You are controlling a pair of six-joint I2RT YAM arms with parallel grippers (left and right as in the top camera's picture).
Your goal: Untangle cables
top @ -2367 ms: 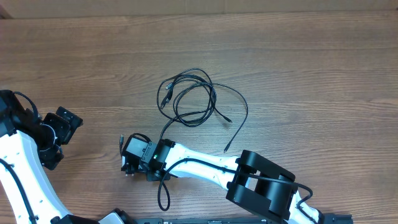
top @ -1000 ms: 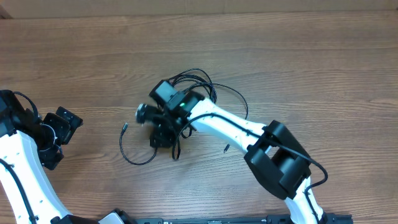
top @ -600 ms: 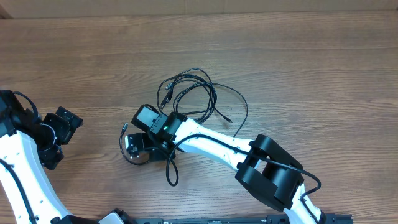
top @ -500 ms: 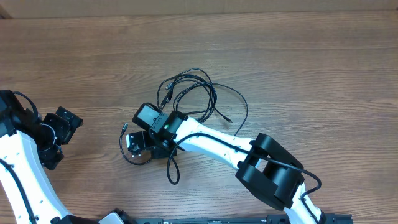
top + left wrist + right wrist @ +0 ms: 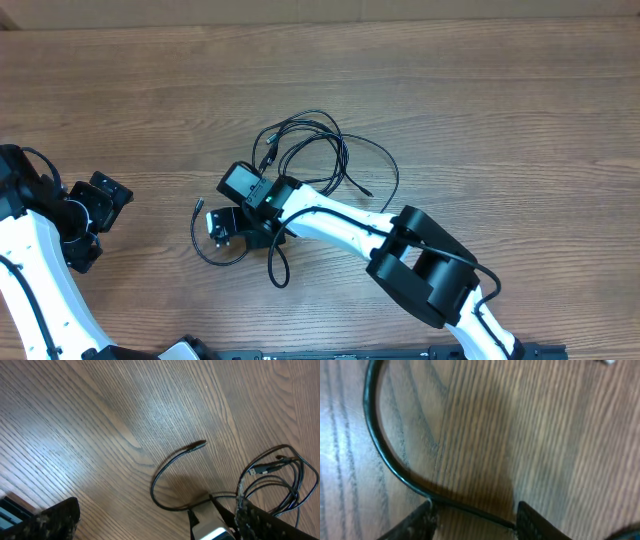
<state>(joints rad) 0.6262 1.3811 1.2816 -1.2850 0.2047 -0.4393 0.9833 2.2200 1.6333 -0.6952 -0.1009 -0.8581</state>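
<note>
The cables [image 5: 312, 158] lie as a tangle of thin black loops mid-table, also seen in the left wrist view [image 5: 276, 474]. One strand runs left from the tangle into a loose loop [image 5: 204, 252] that ends in a small plug [image 5: 198, 205] [image 5: 199, 445]. My right gripper [image 5: 222, 228] is low over this loop. In the right wrist view the strand [image 5: 395, 471] lies on the wood and runs from one fingertip [image 5: 415, 522] to the other. The right gripper [image 5: 472, 516] is open and pinches nothing. My left gripper [image 5: 108, 225] [image 5: 155, 512] stands wide open at the far left, apart from the cables.
The wooden table [image 5: 480, 110] stretches around the tangle. The right arm [image 5: 340, 228] lies across the front middle, with its own thick black wire [image 5: 278, 268] hanging in a loop beneath it. The left arm [image 5: 30, 260] fills the front left corner.
A second ago my right gripper was up at the tangle. It has come down and left onto the loose loop and has barely shifted in the last half second. The left arm is still.
</note>
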